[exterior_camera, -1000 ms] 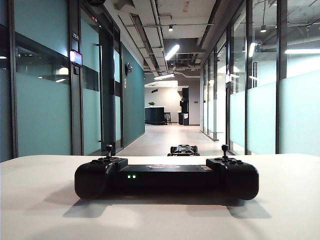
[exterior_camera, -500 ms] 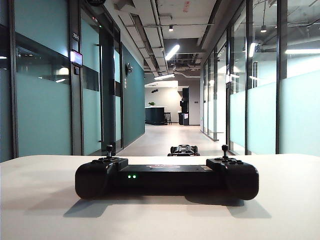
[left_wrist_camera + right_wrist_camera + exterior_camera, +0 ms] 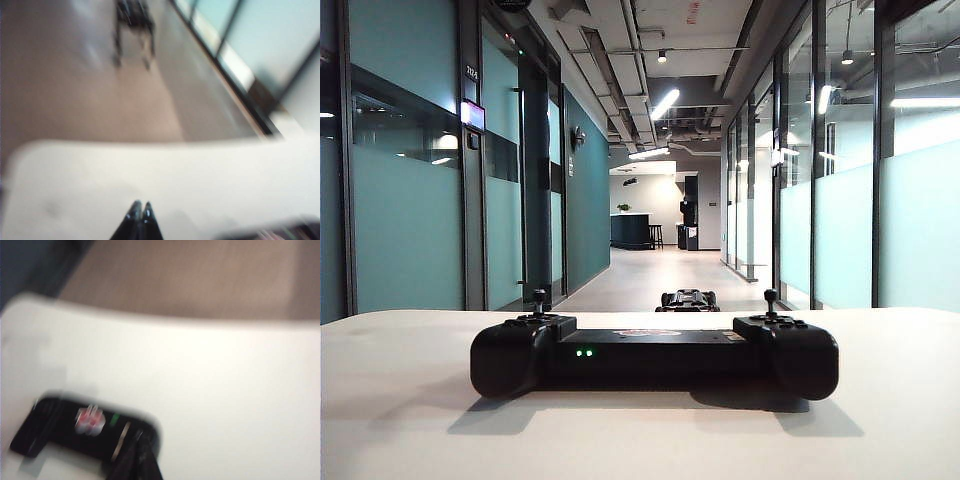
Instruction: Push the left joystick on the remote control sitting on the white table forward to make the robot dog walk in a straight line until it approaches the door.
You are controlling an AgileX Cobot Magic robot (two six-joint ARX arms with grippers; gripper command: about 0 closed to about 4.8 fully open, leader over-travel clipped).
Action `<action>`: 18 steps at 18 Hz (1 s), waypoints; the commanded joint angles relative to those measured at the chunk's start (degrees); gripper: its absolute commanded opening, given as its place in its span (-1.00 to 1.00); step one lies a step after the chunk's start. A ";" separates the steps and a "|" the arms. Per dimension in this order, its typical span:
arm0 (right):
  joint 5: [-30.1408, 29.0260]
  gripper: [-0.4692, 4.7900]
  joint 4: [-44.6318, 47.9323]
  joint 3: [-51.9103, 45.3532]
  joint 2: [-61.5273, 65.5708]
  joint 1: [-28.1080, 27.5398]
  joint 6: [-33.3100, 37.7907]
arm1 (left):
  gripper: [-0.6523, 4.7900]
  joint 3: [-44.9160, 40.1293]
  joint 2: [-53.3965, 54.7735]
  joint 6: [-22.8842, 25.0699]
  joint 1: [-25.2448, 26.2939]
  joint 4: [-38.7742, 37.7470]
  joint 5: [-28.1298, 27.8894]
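Note:
The black remote control (image 3: 655, 352) lies across the white table (image 3: 410, 420), two green lights lit on its middle bar. Its left joystick (image 3: 538, 299) stands upright, untouched. Beyond the table's far edge the robot dog (image 3: 687, 299) stands on the corridor floor. Neither arm shows in the exterior view. The blurred left wrist view has my left gripper (image 3: 141, 207) shut and empty over the bare table (image 3: 150, 175), with the robot dog (image 3: 132, 22) ahead on the floor. My right gripper (image 3: 140, 455) is shut, hanging over one end of the remote control (image 3: 60, 432).
A long corridor runs away from the table, with teal glass walls and a dark door frame (image 3: 535, 190) on the left and frosted glass partitions (image 3: 840, 220) on the right. The remote's right joystick (image 3: 770, 298) also stands upright.

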 commanded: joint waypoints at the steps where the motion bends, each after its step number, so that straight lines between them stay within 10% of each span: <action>1: 0.00 -0.84 -2.01 0.50 4.00 4.48 3.52 | -0.78 6.25 5.92 -0.17 -4.55 -5.55 0.33; 10: -2.93 -0.79 -6.03 0.50 14.43 11.80 8.57 | -0.78 18.16 19.87 -1.22 -9.55 -17.81 9.40; 14: -2.93 0.30 -6.19 0.50 17.55 14.14 8.61 | -0.78 18.18 20.06 -1.22 -9.55 -17.86 9.46; 18: -1.05 0.38 -7.74 0.50 22.18 14.34 10.19 | -0.78 18.18 20.06 -1.22 -9.55 -17.75 9.99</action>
